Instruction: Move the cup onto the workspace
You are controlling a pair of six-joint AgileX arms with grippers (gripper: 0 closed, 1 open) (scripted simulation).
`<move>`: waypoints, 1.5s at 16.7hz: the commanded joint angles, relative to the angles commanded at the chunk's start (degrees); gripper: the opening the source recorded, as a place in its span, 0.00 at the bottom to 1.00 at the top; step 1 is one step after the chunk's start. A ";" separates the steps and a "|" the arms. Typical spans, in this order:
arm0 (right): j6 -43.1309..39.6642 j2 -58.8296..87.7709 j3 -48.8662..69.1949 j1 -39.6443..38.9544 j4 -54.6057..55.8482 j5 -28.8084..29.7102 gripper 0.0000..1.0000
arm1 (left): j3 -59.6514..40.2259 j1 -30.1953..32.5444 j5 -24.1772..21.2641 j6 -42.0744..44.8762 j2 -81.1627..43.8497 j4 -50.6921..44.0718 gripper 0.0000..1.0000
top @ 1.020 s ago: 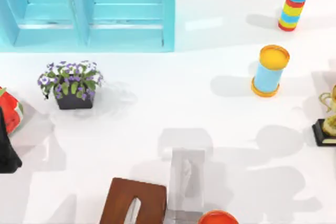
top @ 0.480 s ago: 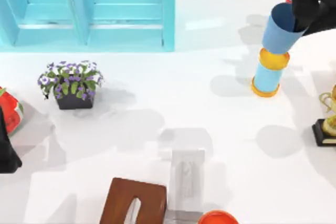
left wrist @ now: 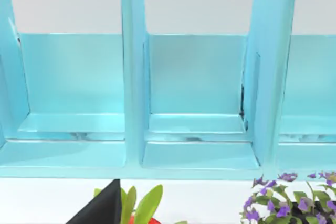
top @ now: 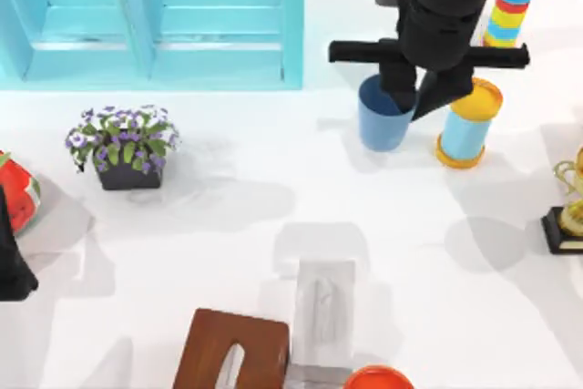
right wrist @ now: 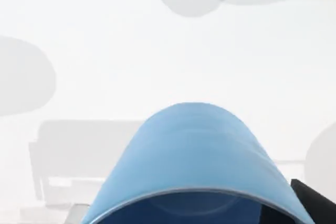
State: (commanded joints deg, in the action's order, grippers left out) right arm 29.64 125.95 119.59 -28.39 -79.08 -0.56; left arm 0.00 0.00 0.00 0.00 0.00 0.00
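The medium-blue cup [top: 383,117] stands upright, open end up, just left of a light-blue cylinder. My right gripper [top: 404,96] comes in from the top right and is shut on the cup's rim, one finger inside and one outside. Whether the cup's base touches the white workspace [top: 273,170] I cannot tell. In the right wrist view the cup [right wrist: 194,161] is close up, with the white tabletop beyond it and a dark fingertip [right wrist: 315,203] beside it. My left arm [top: 11,261] stays parked at the table's left edge.
Right beside the cup stands the light-blue cylinder with orange ends [top: 469,125]; a striped ring stack [top: 507,14] is behind it. A turquoise cabinet [top: 155,15] fills the back left. A flower pot [top: 126,148], a wooden board [top: 232,353], a grey box [top: 323,316] and a gold trophy [top: 569,207] also stand about.
My right arm came into view from the top right with the cup. It carried the cup down and to the left, to beside the light-blue cylinder.
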 joint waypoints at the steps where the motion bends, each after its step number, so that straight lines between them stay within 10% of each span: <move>1: 0.05 0.25 0.09 -0.11 0.00 0.08 0.00 | 0.00 0.00 0.00 0.00 0.00 0.00 1.00; 18: 1.28 2.20 -11.23 -1.33 13.29 0.20 0.00 | 0.00 0.00 0.00 0.00 0.00 0.00 1.00; 25: 1.28 2.20 -11.23 -1.33 13.29 0.20 0.53 | 0.00 0.00 0.00 0.00 0.00 0.00 1.00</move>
State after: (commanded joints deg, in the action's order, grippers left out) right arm 30.92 128.15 108.36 -29.71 -65.79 -0.36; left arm 0.00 0.00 0.00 0.00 0.00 0.00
